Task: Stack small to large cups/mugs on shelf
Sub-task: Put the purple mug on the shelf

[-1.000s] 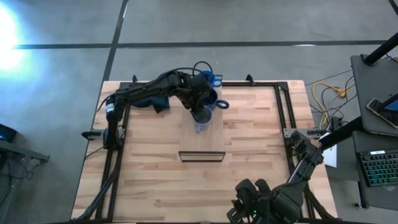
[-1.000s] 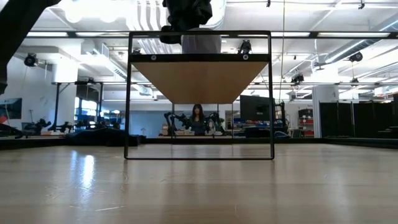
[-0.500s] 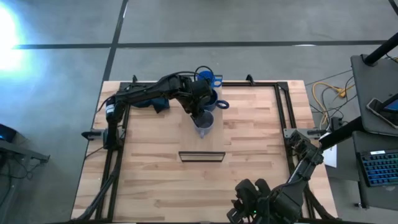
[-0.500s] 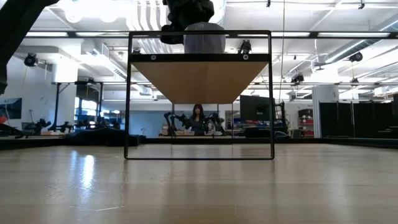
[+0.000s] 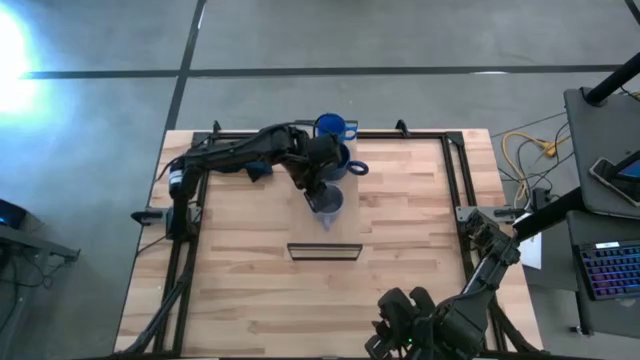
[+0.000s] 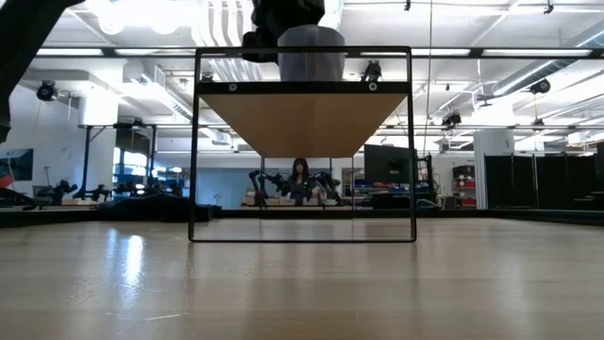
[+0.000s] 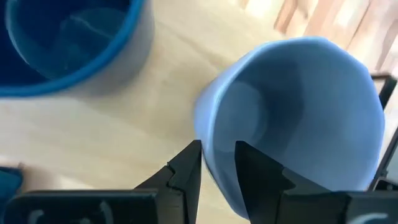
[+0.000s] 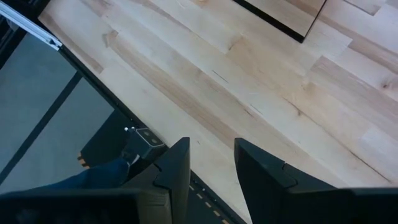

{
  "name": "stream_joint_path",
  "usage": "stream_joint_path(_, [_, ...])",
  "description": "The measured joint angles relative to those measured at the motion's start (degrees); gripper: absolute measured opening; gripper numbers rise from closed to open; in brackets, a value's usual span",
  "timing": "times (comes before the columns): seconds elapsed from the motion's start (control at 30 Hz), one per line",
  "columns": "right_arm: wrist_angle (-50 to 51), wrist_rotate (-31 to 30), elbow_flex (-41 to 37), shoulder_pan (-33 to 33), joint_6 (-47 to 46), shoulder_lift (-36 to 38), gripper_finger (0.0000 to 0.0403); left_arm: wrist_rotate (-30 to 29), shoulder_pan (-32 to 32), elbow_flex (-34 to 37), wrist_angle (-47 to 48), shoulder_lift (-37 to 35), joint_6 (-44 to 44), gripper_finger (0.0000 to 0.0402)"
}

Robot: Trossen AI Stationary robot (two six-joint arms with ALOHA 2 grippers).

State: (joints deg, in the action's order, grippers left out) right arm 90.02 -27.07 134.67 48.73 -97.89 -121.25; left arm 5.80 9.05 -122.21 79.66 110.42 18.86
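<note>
The shelf (image 5: 340,230) is a narrow light board on a dark frame (image 6: 196,142), running from the table's far side toward its middle. My left gripper (image 5: 318,185) is over the shelf, shut on the small grey-blue mug (image 5: 327,200). In the low view the mug (image 6: 311,52) stands upright at the board's top; whether it rests on the board cannot be told. The dark navy mug (image 5: 340,160) stands on the shelf just beyond it, and the bright blue mug (image 5: 333,127) stands at the far end. My right gripper (image 8: 211,168) waits mostly shut near the table's near right edge. My left gripper holds the small mug by its wall at the rim (image 7: 214,152), one finger (image 7: 186,171) outside and one finger (image 7: 258,177) inside the hollow. The fingers come steeply from above, slanting from the table's left. The mug stays upright with its mouth up.
A dark blue cloth (image 5: 250,165) lies at the far left under my left arm. A black rail frame (image 5: 455,170) runs along the table's edges. Bare tabletop (image 5: 250,290) lies in front of the shelf's near end.
My left gripper has carried the small mug a little way along the shelf toward the table's near edge, away from the navy mug. The mug has stayed upright at the same height.
</note>
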Motion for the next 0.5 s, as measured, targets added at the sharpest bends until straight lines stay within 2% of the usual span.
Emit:
stream_joint_path(0.17, [0.0, 0.0, 0.0, 0.0, -0.02, 0.0, 0.0118, -0.11, -1.44, 0.0, 2.49, -0.57, -1.21, 0.0079])
stream_joint_path(0.5, [-0.02, 0.02, 0.0, -0.02, -0.02, 0.0, 0.0118, -3.06, -5.89, 0.02, 1.46, -3.09, -0.69, 0.004])
